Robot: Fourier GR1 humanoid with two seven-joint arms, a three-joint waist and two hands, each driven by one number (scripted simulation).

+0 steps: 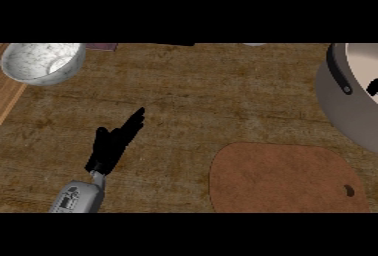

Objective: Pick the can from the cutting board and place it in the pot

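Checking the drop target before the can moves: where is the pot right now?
In the head view the pot sits at the right edge, partly cut off, just above the cutting board and far from the left hand.

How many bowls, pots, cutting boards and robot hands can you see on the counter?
Bowls: 1, the speckled white bowl at the top left.
Pots: 1, the grey pot at the right edge.
Cutting boards: 1, the brown cutting board.
Hands: 1, the left hand, open.
Total: 4
No can shows on the board.
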